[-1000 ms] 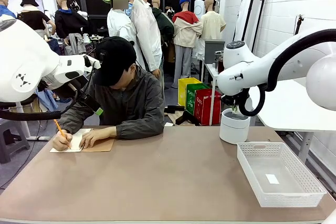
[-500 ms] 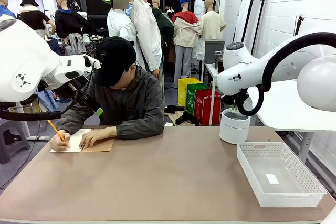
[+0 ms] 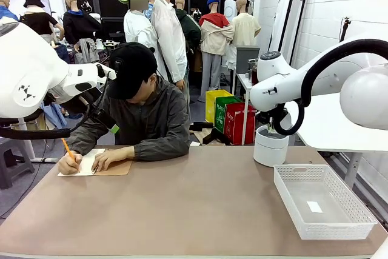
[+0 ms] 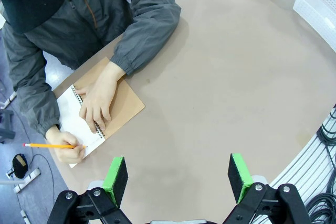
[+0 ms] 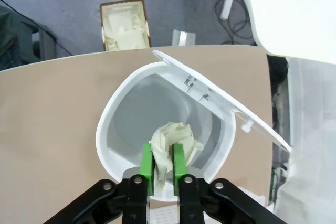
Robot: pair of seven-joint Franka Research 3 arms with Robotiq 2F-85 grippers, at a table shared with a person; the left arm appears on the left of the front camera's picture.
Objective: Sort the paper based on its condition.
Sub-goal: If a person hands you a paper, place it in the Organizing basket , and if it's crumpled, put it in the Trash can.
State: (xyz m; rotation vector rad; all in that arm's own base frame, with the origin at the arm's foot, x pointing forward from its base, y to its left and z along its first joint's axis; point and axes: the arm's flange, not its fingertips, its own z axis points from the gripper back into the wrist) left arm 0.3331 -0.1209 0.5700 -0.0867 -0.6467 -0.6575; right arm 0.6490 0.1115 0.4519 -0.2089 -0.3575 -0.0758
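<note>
Hanging straight above the open mouth of the round white plastic bin [image 5: 107,124] at the tabletop's [image 5: 52,108] far right, the right claw [image 5: 163,157] is clamped on the crumpled off-white paper [image 5: 181,135], while the left claw [image 4: 177,177], fingers apart, hovers well away, empty.

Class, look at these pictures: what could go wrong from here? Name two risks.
1. The right gripper is shut on crumpled paper over the open bin, near its rim; released here, the wad might catch the rim or cling to the pads.
2. The person's hand rests on the notebook in view of the open left gripper; reaching there could strike the hand.
</note>
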